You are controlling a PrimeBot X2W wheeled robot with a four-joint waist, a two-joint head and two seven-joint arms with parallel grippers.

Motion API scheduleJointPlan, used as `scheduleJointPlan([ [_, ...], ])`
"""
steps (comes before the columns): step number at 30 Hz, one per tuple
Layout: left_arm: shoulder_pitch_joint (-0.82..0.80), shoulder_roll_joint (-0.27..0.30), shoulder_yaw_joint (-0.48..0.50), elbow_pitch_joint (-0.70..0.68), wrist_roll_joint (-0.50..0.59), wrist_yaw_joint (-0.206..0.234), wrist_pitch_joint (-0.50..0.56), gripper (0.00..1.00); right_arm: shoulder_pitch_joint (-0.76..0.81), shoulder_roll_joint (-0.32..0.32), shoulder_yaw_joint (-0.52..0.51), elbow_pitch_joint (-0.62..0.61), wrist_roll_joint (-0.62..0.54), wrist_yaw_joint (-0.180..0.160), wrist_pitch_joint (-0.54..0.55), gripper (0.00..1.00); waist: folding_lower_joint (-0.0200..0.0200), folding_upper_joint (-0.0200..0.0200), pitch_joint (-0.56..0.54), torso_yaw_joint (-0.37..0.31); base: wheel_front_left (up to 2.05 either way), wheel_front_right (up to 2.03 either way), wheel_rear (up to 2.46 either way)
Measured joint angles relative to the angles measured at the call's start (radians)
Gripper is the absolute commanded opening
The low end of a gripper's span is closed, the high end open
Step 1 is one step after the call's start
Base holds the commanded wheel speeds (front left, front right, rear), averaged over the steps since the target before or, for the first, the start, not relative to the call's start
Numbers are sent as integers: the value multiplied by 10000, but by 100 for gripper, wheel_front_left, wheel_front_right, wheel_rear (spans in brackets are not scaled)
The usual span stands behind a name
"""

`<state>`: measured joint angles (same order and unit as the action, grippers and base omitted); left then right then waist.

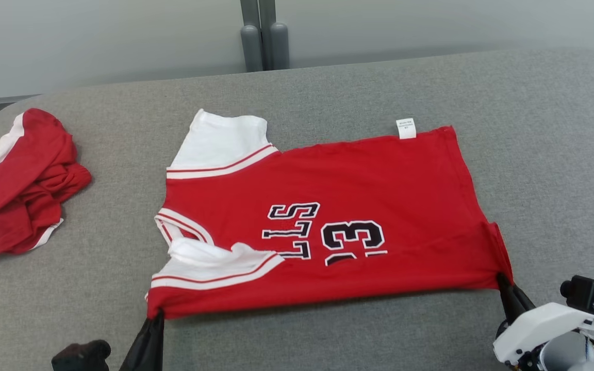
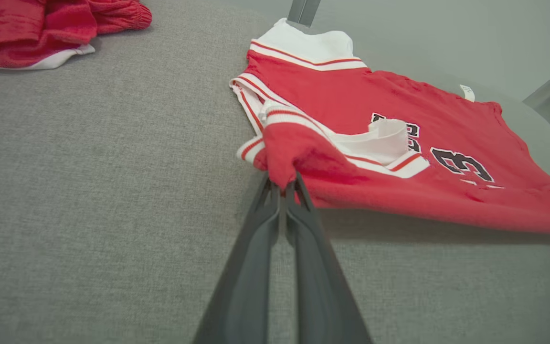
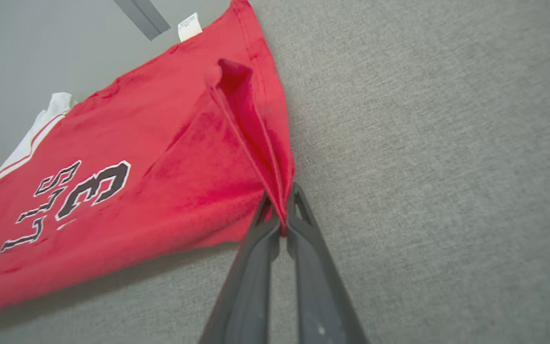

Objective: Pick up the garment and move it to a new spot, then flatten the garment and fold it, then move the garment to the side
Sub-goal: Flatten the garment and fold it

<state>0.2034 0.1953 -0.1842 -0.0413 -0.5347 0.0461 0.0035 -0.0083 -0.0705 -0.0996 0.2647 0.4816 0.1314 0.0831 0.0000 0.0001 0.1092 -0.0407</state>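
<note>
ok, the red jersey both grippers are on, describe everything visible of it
Red knit-looking jersey with white sleeves trimmed in red stripes, black white-edged lettering and a white tag on its far edge. It lies mostly flat on the grey surface, collar toward the robot's left, near sleeve folded onto the front. The left gripper is shut on its near shoulder corner, the right gripper on its near hem corner, bunching the cloth there.

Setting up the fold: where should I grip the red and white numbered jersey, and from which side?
The two near corners, from the robot's side: the red and white jersey lies spread sideways, long edge nearest. The left gripper is shut on the sleeve-end corner, the right gripper on the hem-end corner.
</note>
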Motion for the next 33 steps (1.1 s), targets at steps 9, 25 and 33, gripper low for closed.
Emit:
scheduleJointPlan([
  [9, 735, 50, -59, -259, -100, 259, 366, 0, 961, 211, -612, -1053, -153, 2, 945, 16, 0, 0, -39, -75, 0, 0, 0],
  [25, 316, 589, 242, 142, -8, 430, 464, 100, 819, 207, -1072, -1064, -974, -8, 370, 100, 0, 0, 61, -365, 0, 0, 0],
  [33, -2183, 1139, -82, 665, 529, 86, 1141, 100, -218, 205, -142, -1563, -1603, -8, 107, 100, 0, 0, 311, -573, 0, 0, 0],
])
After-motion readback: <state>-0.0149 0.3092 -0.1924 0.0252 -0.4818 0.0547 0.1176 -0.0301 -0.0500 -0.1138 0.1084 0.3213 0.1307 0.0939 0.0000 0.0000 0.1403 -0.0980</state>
